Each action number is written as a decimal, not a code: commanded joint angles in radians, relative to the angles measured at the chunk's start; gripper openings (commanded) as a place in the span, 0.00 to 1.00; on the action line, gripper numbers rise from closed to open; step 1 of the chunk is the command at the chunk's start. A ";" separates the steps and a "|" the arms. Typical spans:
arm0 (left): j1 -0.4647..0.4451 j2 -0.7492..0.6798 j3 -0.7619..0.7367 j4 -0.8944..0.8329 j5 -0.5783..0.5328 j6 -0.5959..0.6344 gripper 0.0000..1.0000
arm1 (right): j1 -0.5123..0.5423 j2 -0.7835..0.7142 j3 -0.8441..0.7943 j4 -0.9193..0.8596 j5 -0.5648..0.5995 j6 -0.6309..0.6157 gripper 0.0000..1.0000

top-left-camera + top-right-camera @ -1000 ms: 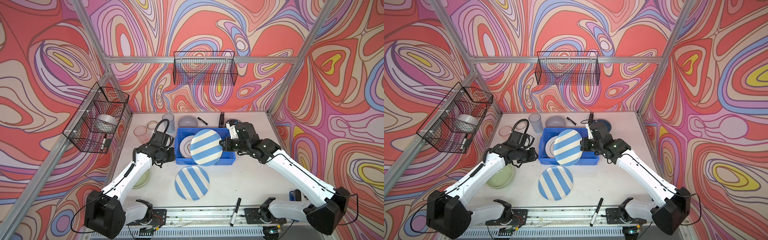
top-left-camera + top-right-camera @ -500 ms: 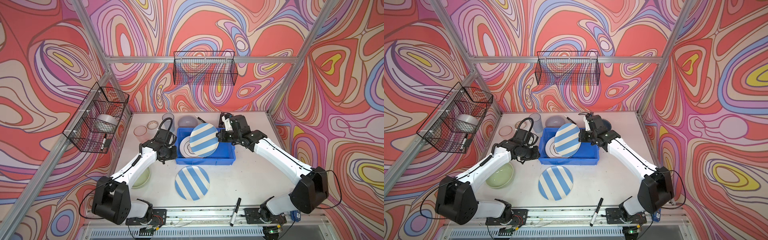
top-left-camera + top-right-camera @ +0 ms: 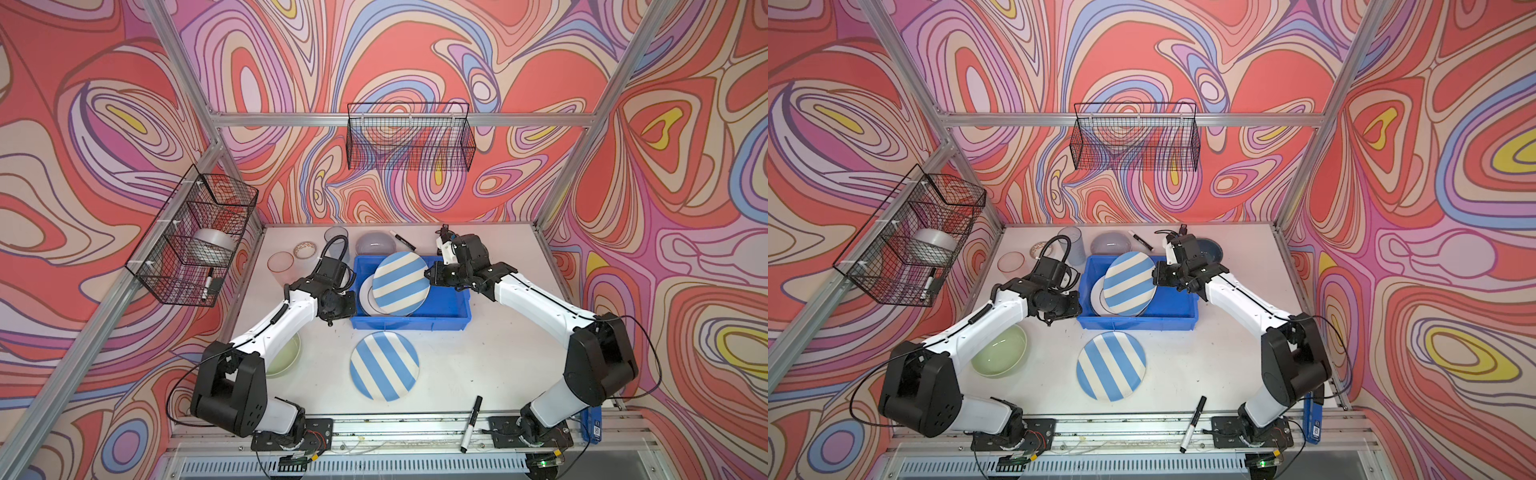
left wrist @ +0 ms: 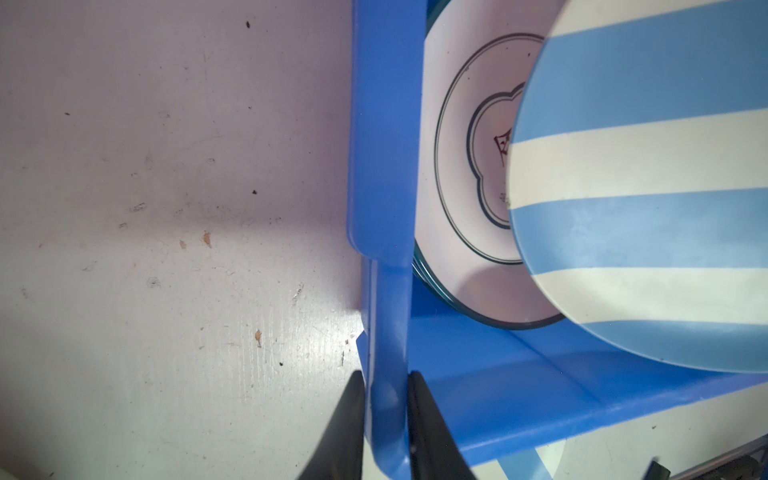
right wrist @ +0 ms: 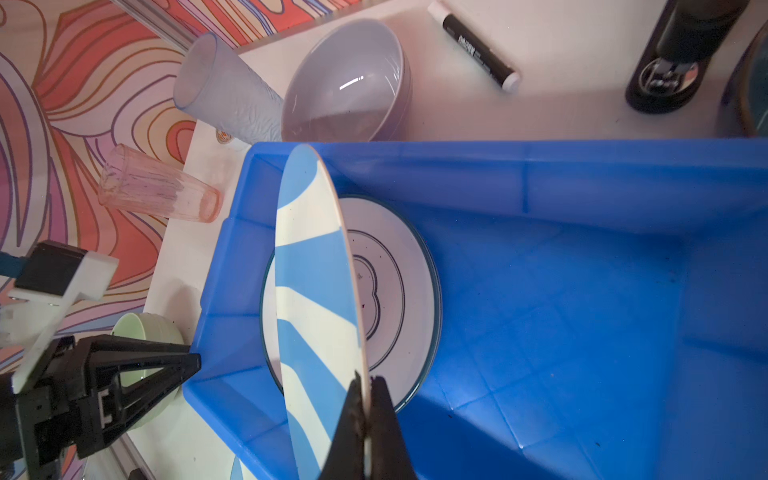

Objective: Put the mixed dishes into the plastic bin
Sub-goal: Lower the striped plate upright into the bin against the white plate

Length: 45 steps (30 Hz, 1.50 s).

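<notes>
**Striped plate being held tilted over the blue bin**

The right gripper [image 5: 365, 380] is pinching the rim of a blue-white striped plate [image 5: 316, 291], its jaws closed tight on the edge; the plate is reaching straight out from the fingertips, over the end of the blue bin [image 5: 582, 311] that lies on the left gripper's side; it is tilting about halfway to upright, with its striped face turning up and toward the left gripper [image 4: 384, 378]; being round, it is showing no long axis, and in both top views its stripes are running slantwise across the disc [image 3: 401, 282]. Below it a teal-rimmed plate [image 5: 399, 270] is lying flat on the bin's floor, partly covered; whether the two plates are touching I cannot tell.

The left gripper is straddling the bin's side wall, one finger outside and one inside, both lying against the plastic and clamping it.

The teal-rimmed plate is carrying a small red mark and dark lettering at its centre, too small to read; a black marker [image 5: 478, 54] past the bin's far wall is bearing white print, also illegible. Beside that marker a lavender bowl [image 5: 345, 83], a bluish tumbler [image 5: 224, 99] and a pink tumbler [image 5: 153, 187] are standing outside the bin; a second striped plate [image 3: 384, 365] is lying flat on the table, and a green bowl [image 3: 998, 351] is sitting under the left arm.
</notes>
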 commanded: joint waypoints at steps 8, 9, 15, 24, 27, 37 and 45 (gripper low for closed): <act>0.007 0.020 0.014 0.021 0.023 0.005 0.21 | -0.002 0.049 -0.050 0.087 -0.090 0.062 0.00; 0.008 0.019 0.013 0.023 0.023 0.003 0.21 | -0.002 0.051 -0.056 0.091 -0.096 0.065 0.00; 0.007 0.020 0.012 0.026 0.030 0.000 0.21 | -0.002 0.072 -0.077 0.096 -0.104 0.082 0.00; 0.007 0.017 0.015 0.026 0.036 -0.003 0.21 | -0.002 0.119 -0.063 0.053 -0.082 0.066 0.05; 0.007 0.017 0.015 0.026 0.036 -0.006 0.21 | -0.002 0.127 -0.060 0.041 -0.071 0.064 0.08; 0.008 0.024 0.023 0.025 0.043 -0.009 0.21 | 0.003 0.152 -0.056 0.006 -0.027 0.049 0.20; 0.007 0.020 0.029 0.016 0.042 -0.006 0.21 | 0.034 0.211 -0.024 -0.015 0.018 0.043 0.25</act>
